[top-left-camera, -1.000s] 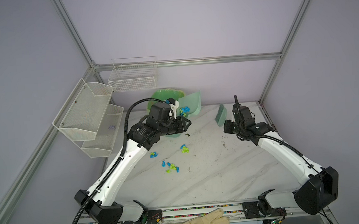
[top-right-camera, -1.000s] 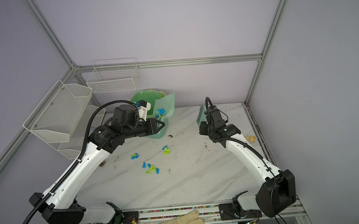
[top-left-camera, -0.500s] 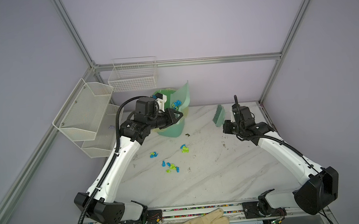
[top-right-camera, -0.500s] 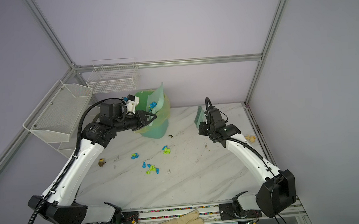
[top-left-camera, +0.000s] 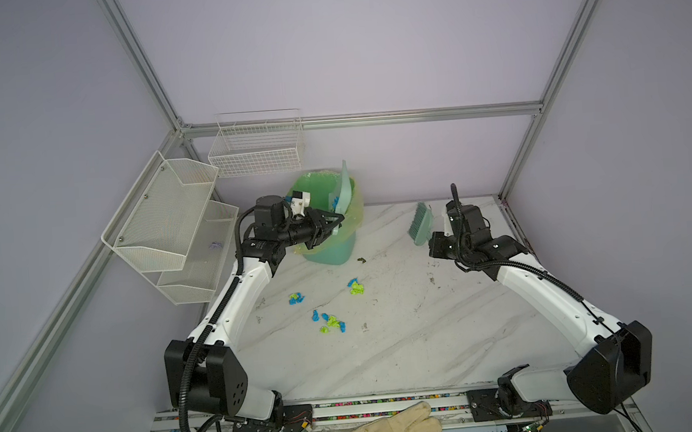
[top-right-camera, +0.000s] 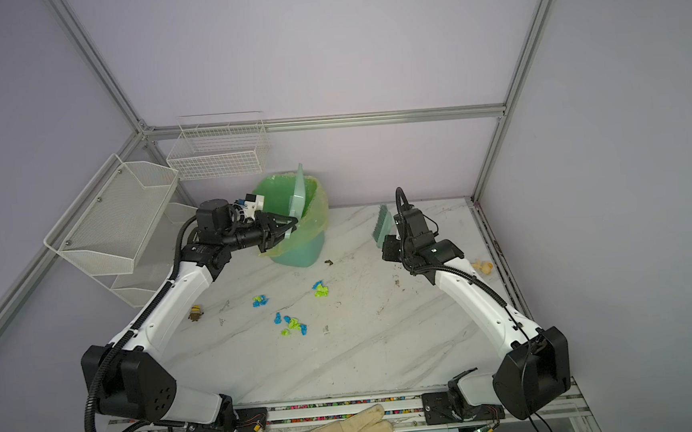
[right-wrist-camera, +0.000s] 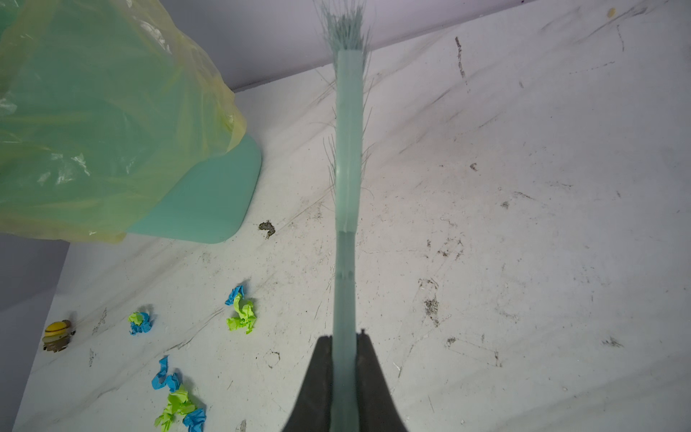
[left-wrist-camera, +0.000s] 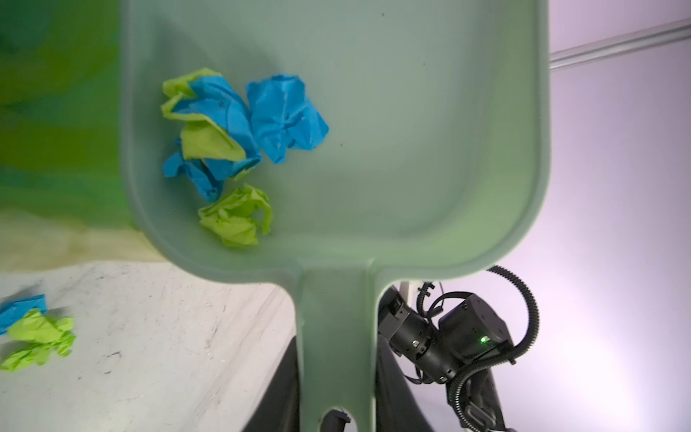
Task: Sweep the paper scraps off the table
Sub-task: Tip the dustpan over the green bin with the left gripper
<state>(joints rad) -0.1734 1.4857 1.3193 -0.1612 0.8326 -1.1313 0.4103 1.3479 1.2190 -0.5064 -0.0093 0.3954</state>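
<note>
While a few blue and lime-green paper scraps (top-left-camera: 331,322) lie in three loose clusters on the marble-veined surface (top-left-camera: 407,346), in front of the bin (top-left-camera: 330,251) and apart from it, more of them rest inside the pale green dustpan (left-wrist-camera: 392,149), bunched against one side wall. Tipped nearly onto its edge, that dustpan stands over the bin's mouth, which is lined with a yellowish plastic bag (top-left-camera: 355,218). Its handle is clamped in the left gripper (top-left-camera: 330,224), whose jaws are drawn in to a narrow gap around it. Away to the right of the bin, the right gripper (right-wrist-camera: 344,336) is closed tight on the handle of a green brush (right-wrist-camera: 348,149), bristles pointing toward the bin. A dark speck (top-left-camera: 361,260) lies just beside the bin's base, and a small yellow toy figure (top-right-camera: 195,313) stands near the left arm.
</note>
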